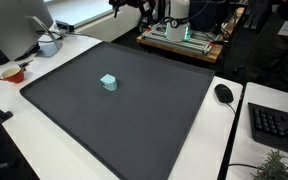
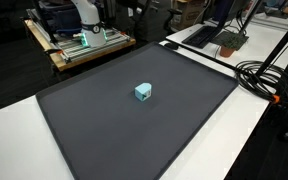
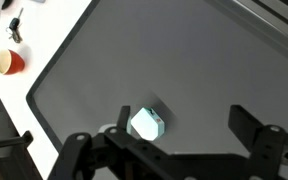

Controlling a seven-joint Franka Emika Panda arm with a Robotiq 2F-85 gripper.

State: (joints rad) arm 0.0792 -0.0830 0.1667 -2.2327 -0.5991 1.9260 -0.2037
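Observation:
A small light blue block (image 1: 108, 82) lies alone on the large dark grey mat (image 1: 134, 120), toward its far left part. It also shows near the mat's middle in an exterior view (image 2: 143, 92). In the wrist view the block (image 3: 146, 124) sits on the mat (image 3: 204, 70) well below my gripper (image 3: 162, 140). The two dark fingers are spread wide, with nothing between them. The block lies under the left half of the gap. The gripper itself shows at the top edge of the first exterior view.
A red cup (image 1: 12, 73) and a set of keys are on the white table left of the mat. A black mouse (image 1: 224, 93) and keyboard (image 1: 274, 122) lie to its right. Black cables (image 2: 264, 75) run beside the mat. A wooden cart (image 2: 84, 45) stands behind it.

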